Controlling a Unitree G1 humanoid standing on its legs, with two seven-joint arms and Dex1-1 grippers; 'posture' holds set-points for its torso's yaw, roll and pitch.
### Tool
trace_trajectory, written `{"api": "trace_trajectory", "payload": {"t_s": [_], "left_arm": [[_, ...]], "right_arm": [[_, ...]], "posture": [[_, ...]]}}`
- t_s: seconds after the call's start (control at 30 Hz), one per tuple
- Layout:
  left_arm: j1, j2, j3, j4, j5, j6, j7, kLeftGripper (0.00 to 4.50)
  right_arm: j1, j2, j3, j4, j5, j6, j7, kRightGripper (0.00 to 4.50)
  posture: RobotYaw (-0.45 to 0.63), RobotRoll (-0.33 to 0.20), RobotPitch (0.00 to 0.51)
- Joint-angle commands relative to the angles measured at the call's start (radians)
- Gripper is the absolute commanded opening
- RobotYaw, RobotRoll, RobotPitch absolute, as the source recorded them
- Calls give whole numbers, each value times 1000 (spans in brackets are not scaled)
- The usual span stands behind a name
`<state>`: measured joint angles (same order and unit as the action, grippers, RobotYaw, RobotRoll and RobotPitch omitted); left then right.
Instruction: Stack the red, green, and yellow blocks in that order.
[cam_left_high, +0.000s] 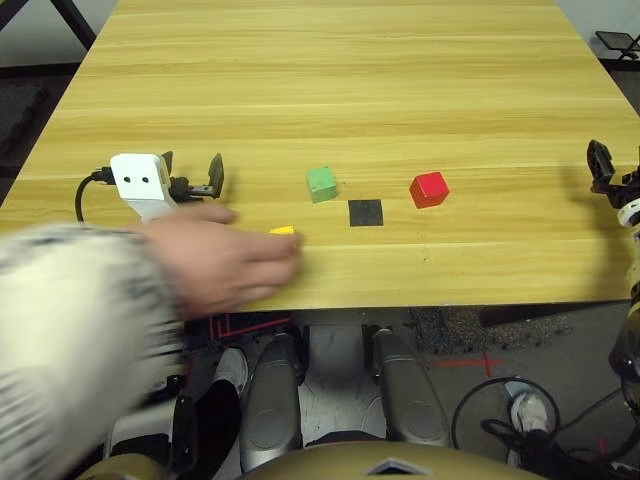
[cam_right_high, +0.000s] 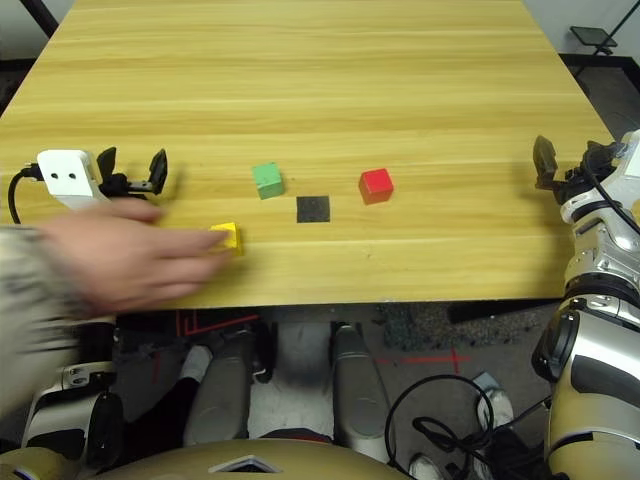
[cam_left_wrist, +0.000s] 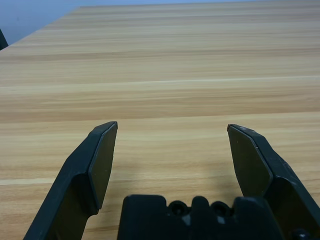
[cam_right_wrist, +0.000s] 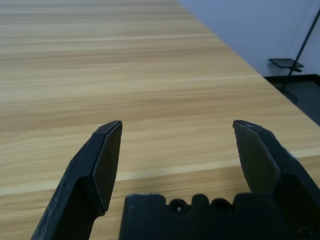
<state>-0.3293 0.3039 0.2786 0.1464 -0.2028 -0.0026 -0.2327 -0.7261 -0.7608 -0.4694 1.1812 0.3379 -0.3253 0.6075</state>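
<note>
Near the table's front edge, left of centre, a person's hand (cam_right_high: 120, 262) touches the yellow block (cam_right_high: 228, 237) and partly covers it. The light green block (cam_left_high: 321, 184) stands farther back. The red block (cam_left_high: 429, 189) is to its right, with a flat black patch (cam_left_high: 365, 212) between them. My left gripper (cam_right_high: 132, 165) rests open at the table's left side, just behind the hand, with nothing between its fingers (cam_left_wrist: 102, 155). My right gripper (cam_right_high: 570, 160) is open and empty at the table's right edge, far from all three blocks.
The person's knitted sleeve (cam_left_high: 70, 330) reaches in from the lower left over the table's front corner. The wooden table (cam_left_high: 340, 80) stretches bare behind the blocks. A black cable (cam_left_high: 85, 190) trails from the white left wrist housing (cam_left_high: 140, 180).
</note>
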Motion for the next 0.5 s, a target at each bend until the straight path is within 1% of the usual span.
{"api": "trace_trajectory", "payload": {"t_s": [0.03,0.1,0.13,0.17,0.23,0.3,0.37,0.43,0.5], "left_arm": [[19,13,9,13,-3,-16,-6,4475],[25,20,1,10,-7,-21,-30,4475],[23,32,5,-10,-24,-5,-51,4475],[17,47,11,-33,-48,16,-77,4475],[-12,108,16,-85,-129,97,-172,4475],[-41,202,3,-130,-213,209,-302,4475],[-62,301,-22,-169,-287,320,-438,4475],[-89,431,-60,-212,-338,424,-590,4475],[-120,516,-90,-240,-370,490,-683,4475]], "right_arm": [[10,14,-4,18,3,15,16,4500],[9,9,4,13,-5,16,34,4500],[-4,5,15,0,-10,25,58,4500],[-22,-1,28,-15,-15,42,85,4500],[-71,-19,73,-59,-30,105,173,4500],[-98,-34,151,-135,-47,194,335,4500],[-91,-60,228,-224,-60,279,497,4500],[-79,-102,311,-326,-75,354,666,4500],[-88,-129,378,-389,-85,395,796,4500]], "posture": [[53,-48,241],[51,-40,235],[46,-38,238],[42,-39,239],[32,-50,245],[34,-58,244],[44,-64,239],[63,-76,229],[71,-82,227]]}}
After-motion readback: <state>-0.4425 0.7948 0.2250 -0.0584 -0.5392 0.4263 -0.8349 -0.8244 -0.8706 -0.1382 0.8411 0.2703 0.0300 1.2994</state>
